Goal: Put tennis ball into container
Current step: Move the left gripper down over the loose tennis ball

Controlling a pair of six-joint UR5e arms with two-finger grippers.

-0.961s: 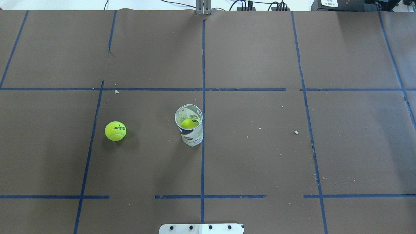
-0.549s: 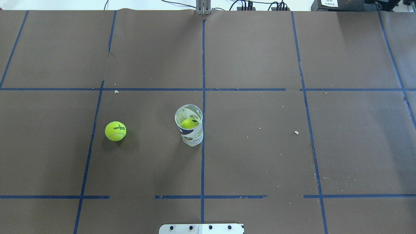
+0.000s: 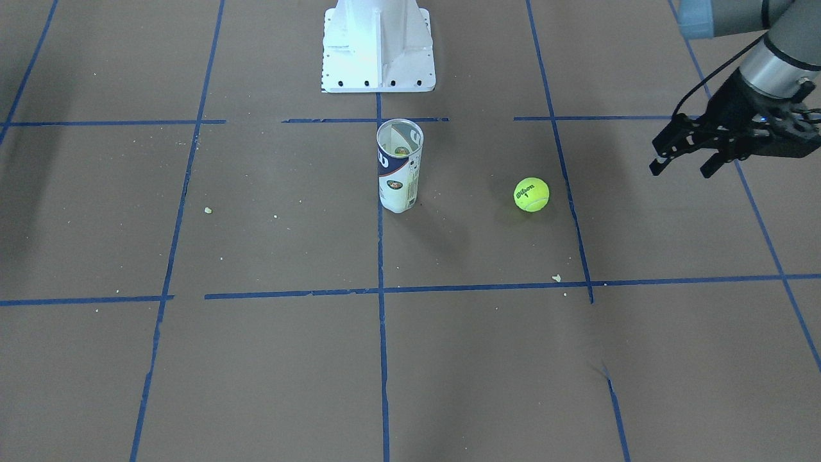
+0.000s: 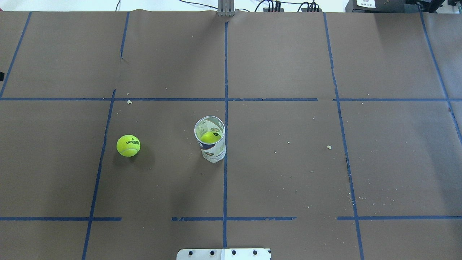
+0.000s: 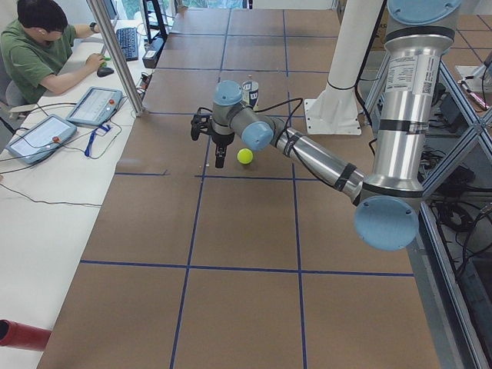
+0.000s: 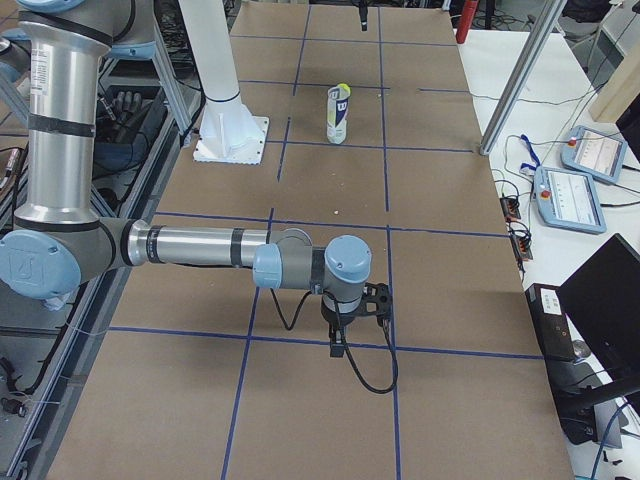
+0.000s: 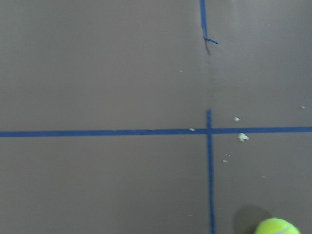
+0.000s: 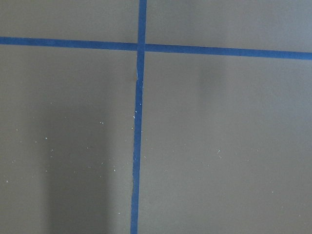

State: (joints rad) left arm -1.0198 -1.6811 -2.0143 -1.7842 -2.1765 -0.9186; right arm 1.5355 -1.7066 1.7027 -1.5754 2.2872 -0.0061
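Note:
The loose tennis ball (image 4: 128,145) (image 3: 531,194) lies on the brown paper, left of the container (image 4: 211,142) (image 3: 399,167). The container is a clear upright can with a white and navy label, and a second yellow-green ball (image 4: 210,137) sits inside it. My left gripper (image 3: 680,168) hovers open and empty above the table, well off to the ball's outer side. Its wrist view catches only the ball's top (image 7: 277,226) at the lower right. My right gripper (image 6: 345,330) shows only in the exterior right view, far from the can; it is open.
The white pedestal (image 3: 377,48) stands at the robot's side, close behind the can. Blue tape lines (image 4: 225,108) grid the paper and small crumbs (image 4: 328,147) are scattered on it. An operator (image 5: 38,46) sits by tablets beyond the far edge.
A dark sliver of the left gripper has appeared at the overhead view's left edge. The ball and the can have not moved.

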